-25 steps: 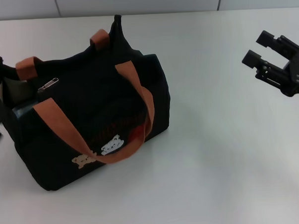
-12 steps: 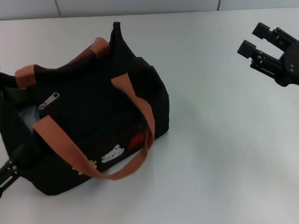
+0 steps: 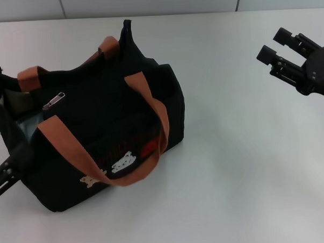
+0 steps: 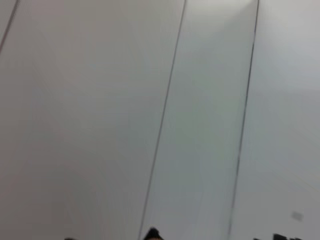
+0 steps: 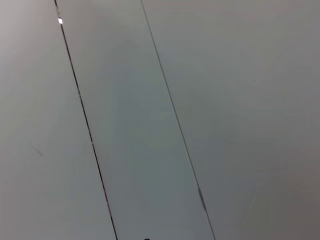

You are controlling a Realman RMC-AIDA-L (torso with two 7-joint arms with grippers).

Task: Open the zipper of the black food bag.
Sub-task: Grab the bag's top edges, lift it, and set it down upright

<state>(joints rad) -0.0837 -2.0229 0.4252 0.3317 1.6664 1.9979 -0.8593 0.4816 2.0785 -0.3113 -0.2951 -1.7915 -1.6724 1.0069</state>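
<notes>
The black food bag (image 3: 105,121) stands on the white table at the left of the head view, with orange-brown handles and small bear patches on its front. The zipper's silver pull tab (image 3: 53,100) lies on the top near the bag's left end. That end gapes and shows grey lining (image 3: 23,127). My left gripper (image 3: 3,174) sits at the picture's left edge, right against the bag's left end and partly cut off. My right gripper (image 3: 275,45) hovers open and holding nothing over the table far to the right, well apart from the bag.
The white table (image 3: 234,167) stretches bare in front of and to the right of the bag. A pale panelled wall (image 3: 146,2) runs along its far edge. Both wrist views show only pale wall panels.
The bag has shifted and tilted a little, and its front handle and bear patches have moved. My left gripper has moved at the bag's left end. The right gripper moved slightly.
</notes>
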